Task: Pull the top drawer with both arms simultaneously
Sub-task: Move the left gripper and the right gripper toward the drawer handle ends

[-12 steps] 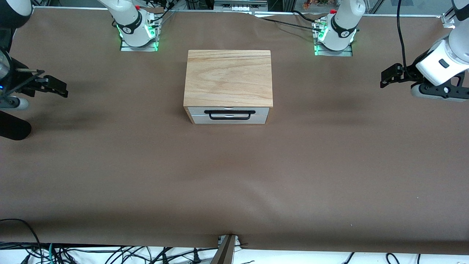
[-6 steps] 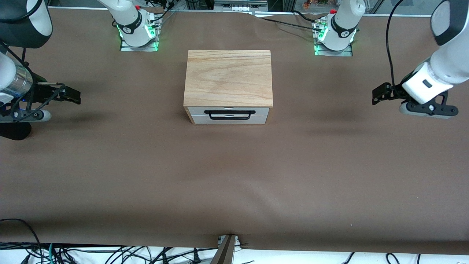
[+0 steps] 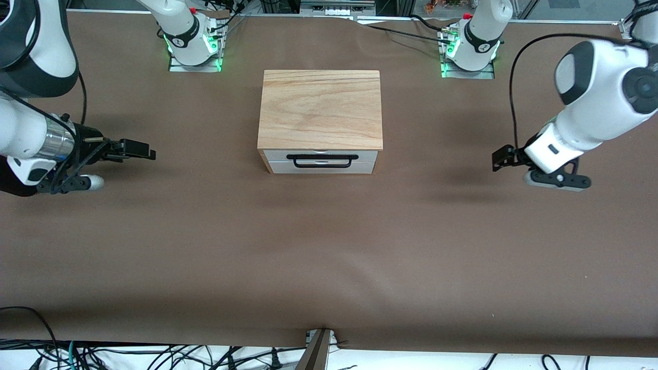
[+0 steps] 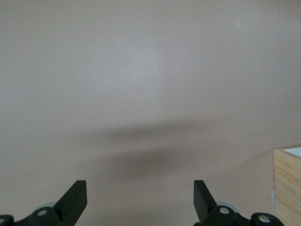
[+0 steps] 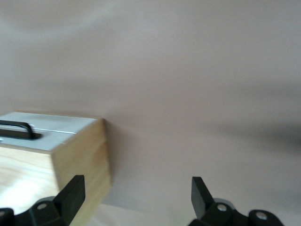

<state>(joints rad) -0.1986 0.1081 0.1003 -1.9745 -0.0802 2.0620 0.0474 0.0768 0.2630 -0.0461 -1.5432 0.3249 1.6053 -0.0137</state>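
A brown-covered desk (image 3: 329, 246) fills the front view, most of it bare between the cabinet and the edge nearest the camera. The wood-topped cabinet (image 3: 321, 109) stands midway between the two ends, close to the edge where the arm bases stand. Its top drawer (image 3: 322, 154) is shut, the white front flush under the wood top, the thin black handle (image 3: 322, 160) facing the camera.

The left arm (image 3: 591, 108) reaches in from its end of the desk; the left gripper (image 3: 496, 159) hangs over bare cloth, well apart from the cabinet, fingers (image 4: 75, 200) spread wide and holding nothing. The right arm (image 3: 31, 103) comes in from its own end; the right gripper (image 3: 146, 152) hangs over bare cloth, well apart from the cabinet, fingers (image 5: 73, 193) also spread wide and holding nothing.
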